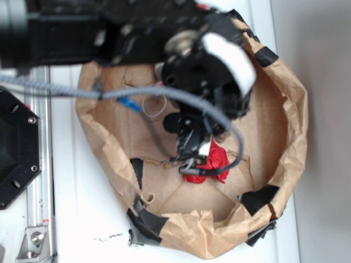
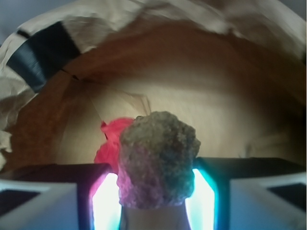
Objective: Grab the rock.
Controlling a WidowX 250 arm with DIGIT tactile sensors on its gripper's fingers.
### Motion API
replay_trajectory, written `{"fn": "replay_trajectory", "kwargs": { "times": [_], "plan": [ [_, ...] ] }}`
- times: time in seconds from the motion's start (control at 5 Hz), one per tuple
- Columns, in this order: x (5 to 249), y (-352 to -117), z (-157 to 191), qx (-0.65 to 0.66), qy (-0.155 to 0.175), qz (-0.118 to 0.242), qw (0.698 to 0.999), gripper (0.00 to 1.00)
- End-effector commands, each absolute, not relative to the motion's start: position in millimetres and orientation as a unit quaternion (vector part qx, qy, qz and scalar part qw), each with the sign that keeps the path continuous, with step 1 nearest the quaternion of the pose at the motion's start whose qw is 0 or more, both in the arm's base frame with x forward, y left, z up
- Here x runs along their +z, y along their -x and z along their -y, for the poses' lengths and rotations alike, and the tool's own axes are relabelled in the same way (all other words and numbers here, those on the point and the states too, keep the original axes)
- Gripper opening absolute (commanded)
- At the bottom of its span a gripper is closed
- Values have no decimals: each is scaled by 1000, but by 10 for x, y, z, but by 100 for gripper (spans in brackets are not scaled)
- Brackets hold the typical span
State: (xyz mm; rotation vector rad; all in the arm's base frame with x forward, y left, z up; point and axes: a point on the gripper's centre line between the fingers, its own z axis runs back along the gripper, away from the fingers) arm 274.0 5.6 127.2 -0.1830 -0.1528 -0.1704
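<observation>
Down in the floor of the brown paper basin point(image 1: 296, 109) you have the gripper point(image 1: 192, 159) lowered close to the middle, with the arm's black body and a looping grey cable point(image 1: 137, 92) hiding much of the basin's far side in the exterior view. Your pincer is drawn in narrow: in the wrist view a grey-brown lump point(image 2: 158, 158) with a grainy, fuzzy surface fills the gap between the two lit pads point(image 2: 106, 201), and it looks pressed by both of them, its lower part tinted pink by their glow. That lump is the rock. Something else lies on the basin floor just beside the fingertips, a bright red creased chunk on the side towards the basin's right wall as the exterior camera sees it. From the wrist camera that chunk point(image 2: 112, 143) shows only as a red patch behind and to the left of the lump, partly hidden by it. Near the basin's far side a thin white ring point(image 1: 155, 107) lies flat, with a small blue thing point(image 1: 129, 104) next to it. Strips of black tape point(image 1: 258, 197) patch the crumpled rim, and the basin stands on a white table point(image 1: 71, 208).
</observation>
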Motion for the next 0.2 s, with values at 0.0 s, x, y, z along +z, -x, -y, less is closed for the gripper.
{"fn": "replay_trajectory", "kwargs": {
  "times": [0.0],
  "plan": [
    [1584,-2954,-63,-32,40,90,995,0]
  ]
}}
